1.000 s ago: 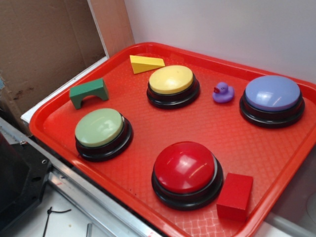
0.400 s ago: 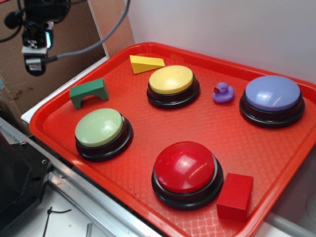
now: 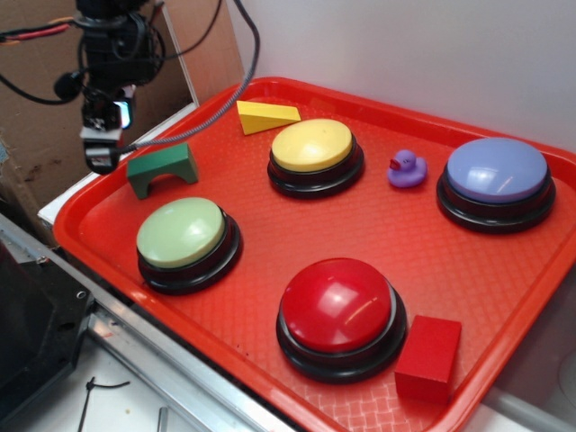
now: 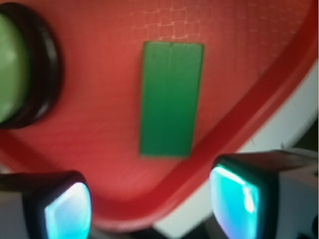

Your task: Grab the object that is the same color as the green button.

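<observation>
The small dark green arch block [image 3: 162, 168] stands on the red tray [image 3: 432, 261] near its left rim. In the wrist view it shows from above as a green rectangle [image 4: 171, 106]. The pale green dome button [image 3: 183, 232] on a black base sits in front of it, and its edge shows at the left of the wrist view [image 4: 15, 64]. My gripper [image 3: 101, 148] hangs open above the tray's left rim, just left of the block and apart from it. In the wrist view the gripper [image 4: 152, 204] has nothing between its two glowing fingertips [image 4: 234, 201].
On the tray are a yellow wedge [image 3: 265, 115], a yellow button [image 3: 313, 151], a purple duck [image 3: 406, 168], a purple button [image 3: 496, 177], a red button [image 3: 338, 310] and a red cube [image 3: 429, 356]. A cardboard wall [image 3: 54, 90] stands left of the tray.
My gripper came into view from the upper left and has moved down and right toward the green block, staying open. Nothing on the tray has moved.
</observation>
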Available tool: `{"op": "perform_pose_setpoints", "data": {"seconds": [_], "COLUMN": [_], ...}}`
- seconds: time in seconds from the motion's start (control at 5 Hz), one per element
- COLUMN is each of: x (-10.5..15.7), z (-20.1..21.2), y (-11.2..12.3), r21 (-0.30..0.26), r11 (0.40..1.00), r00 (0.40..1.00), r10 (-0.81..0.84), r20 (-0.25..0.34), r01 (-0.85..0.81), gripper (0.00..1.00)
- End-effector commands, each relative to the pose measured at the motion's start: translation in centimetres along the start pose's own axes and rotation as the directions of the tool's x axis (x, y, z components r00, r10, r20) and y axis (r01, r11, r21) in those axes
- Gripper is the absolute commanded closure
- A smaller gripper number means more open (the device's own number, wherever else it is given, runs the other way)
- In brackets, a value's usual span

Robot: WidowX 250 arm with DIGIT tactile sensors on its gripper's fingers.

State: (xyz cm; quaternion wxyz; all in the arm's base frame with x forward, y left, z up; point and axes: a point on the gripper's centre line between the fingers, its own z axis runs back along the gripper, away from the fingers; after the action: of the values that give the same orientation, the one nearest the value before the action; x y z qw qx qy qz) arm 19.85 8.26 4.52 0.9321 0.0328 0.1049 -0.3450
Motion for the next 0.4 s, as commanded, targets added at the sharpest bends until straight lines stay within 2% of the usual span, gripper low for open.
{"op": "perform_pose_setpoints", "data": {"seconds": [0.0, 0.2], "x": [1.8, 1.9], "z": [-3.8, -5.3], "y": [0.5, 0.4], "r21": [-0.004, -0.038], "r11": [0.999, 0.997], "r00": [0.999, 0.996], "r10": [0.034, 0.066], "r20": [-0.032, -0.061], "r01": [-0.034, -0.069], "gripper": [0.0, 0.0]}}
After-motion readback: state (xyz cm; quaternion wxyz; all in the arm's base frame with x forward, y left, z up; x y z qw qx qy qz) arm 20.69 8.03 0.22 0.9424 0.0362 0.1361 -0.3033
